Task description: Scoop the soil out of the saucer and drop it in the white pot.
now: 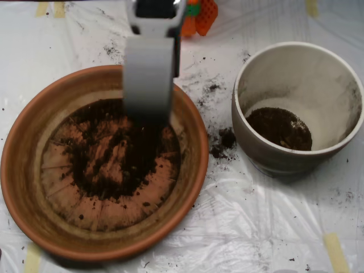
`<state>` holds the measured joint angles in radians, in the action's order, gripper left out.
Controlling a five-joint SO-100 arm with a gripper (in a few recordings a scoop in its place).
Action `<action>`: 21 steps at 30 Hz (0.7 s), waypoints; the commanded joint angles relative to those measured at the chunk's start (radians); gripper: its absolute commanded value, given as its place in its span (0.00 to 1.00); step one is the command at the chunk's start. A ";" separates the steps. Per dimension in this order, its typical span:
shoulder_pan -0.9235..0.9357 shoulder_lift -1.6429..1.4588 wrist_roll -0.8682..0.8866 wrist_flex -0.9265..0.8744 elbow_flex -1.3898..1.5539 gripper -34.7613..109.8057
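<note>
The terracotta saucer (pixel 25 170) fills the left of the overhead view. Dark soil (pixel 122 153) lies spread thinly over its ridged bottom, thicker toward the upper middle. My grey scoop (pixel 147 111) comes down from the top edge over the saucer's far side, and its lower end hangs above the soil. To the right stands the white pot (pixel 341 85), with a small heap of soil (pixel 278 128) at its bottom. The scoop is well left of the pot.
Spilled soil clumps (pixel 223 142) lie on the white plastic sheet (pixel 239 227) between saucer and pot, with finer crumbs scattered above them. Orange and green plastic parts (pixel 200 14) sit at the top edge. Yellow tape strips (pixel 336 253) hold the sheet down.
</note>
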<state>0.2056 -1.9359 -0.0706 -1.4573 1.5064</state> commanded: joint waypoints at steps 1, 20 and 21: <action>0.075 -0.104 -0.029 0.100 0.176 0.52; 0.114 0.044 -0.043 0.413 0.591 0.57; 0.121 0.063 -0.046 0.423 0.580 0.57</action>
<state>0.2945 -1.8807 -0.1074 -1.0646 2.1414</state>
